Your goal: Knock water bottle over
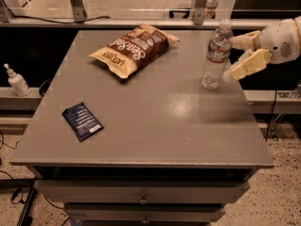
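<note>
Water bottle [215,55] upright, far-right of table [155,126]; gripper [233,58] just to its right.
Gripper comes in from right edge, fingers [245,66] spread apart, holding nothing; tips right beside bottle's side, contact can't tell. Chip bag [134,49] well left of bottle.

arm [285,37]: enters from right edge | hand [230,59]: points left, upper right of view | fingers [249,64]: pale, spread apart (one above the other), lower one angled down
</note>
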Action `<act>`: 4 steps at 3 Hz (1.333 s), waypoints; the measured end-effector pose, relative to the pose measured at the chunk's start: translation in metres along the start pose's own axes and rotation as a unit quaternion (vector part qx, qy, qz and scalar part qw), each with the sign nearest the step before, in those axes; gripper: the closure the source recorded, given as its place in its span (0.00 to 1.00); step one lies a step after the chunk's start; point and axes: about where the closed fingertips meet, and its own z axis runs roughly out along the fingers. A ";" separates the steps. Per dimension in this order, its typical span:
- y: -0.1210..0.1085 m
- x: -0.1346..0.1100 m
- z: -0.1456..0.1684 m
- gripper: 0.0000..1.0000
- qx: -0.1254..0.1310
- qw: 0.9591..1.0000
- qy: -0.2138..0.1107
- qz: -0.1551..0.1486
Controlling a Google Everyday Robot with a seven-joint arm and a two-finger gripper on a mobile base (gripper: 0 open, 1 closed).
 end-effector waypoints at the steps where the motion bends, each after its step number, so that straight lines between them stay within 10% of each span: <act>1: 0.018 -0.017 0.020 0.00 -0.031 0.999 -0.033 0.001; 4: 0.073 -0.060 0.035 0.00 -0.101 0.992 -0.070 -0.029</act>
